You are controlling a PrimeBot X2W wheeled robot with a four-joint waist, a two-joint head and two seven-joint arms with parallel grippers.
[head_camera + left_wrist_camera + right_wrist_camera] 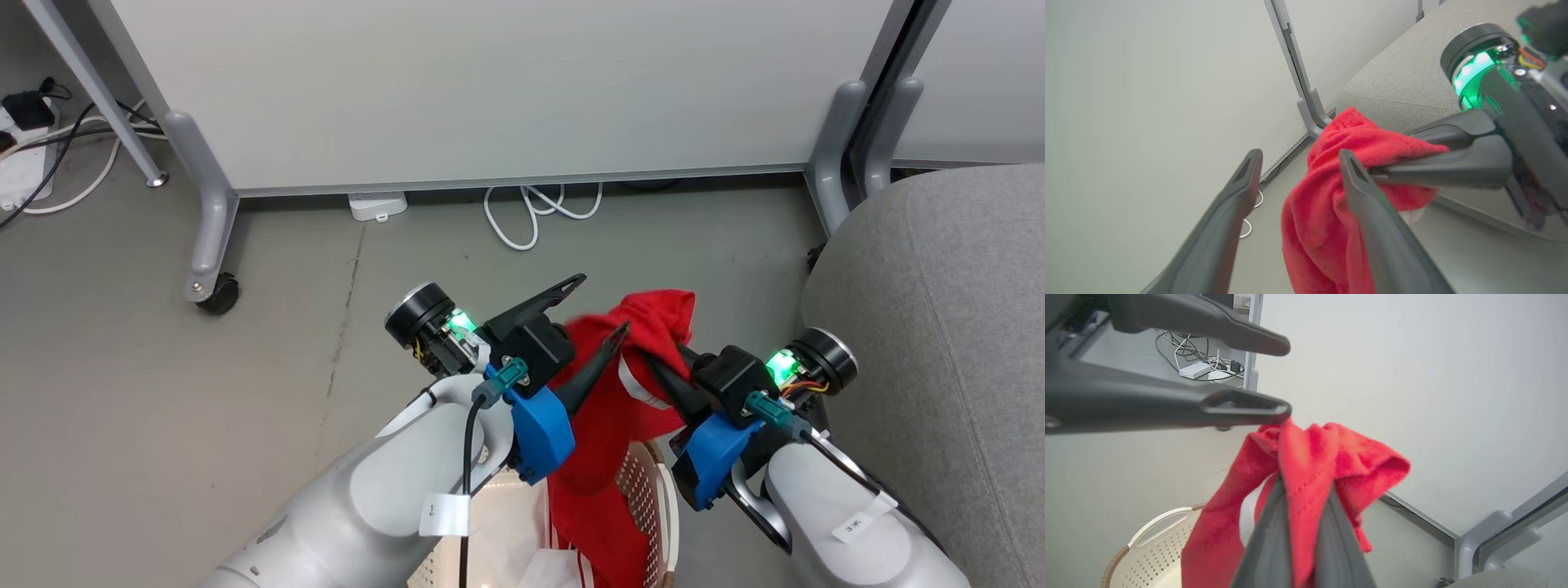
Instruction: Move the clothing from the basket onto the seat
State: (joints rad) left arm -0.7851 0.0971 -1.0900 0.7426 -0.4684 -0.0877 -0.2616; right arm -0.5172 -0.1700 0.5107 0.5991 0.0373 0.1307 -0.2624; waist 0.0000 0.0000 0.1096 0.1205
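A bright red garment (604,425) hangs over the cream-white basket (668,506), its lower end reaching down inside. My right gripper (651,357) is shut on the garment's bunched top (1314,449), with the fabric squeezed between both fingers (1274,539). My left gripper (604,304) stands open just left of it; one finger (1367,196) rests against the cloth (1323,220) without clamping it. White clothing with thin red stripes (571,563) lies in the basket (1151,531). The grey seat (939,327) is close on the right, past my right gripper.
A pale grey partition panel (490,82) on wheeled legs (219,292) stands across the back. White cables (531,212) and a power strip (378,204) lie on the floor under it, with more cords at the far left (33,147). Bare grey floor (163,408) lies to the left.
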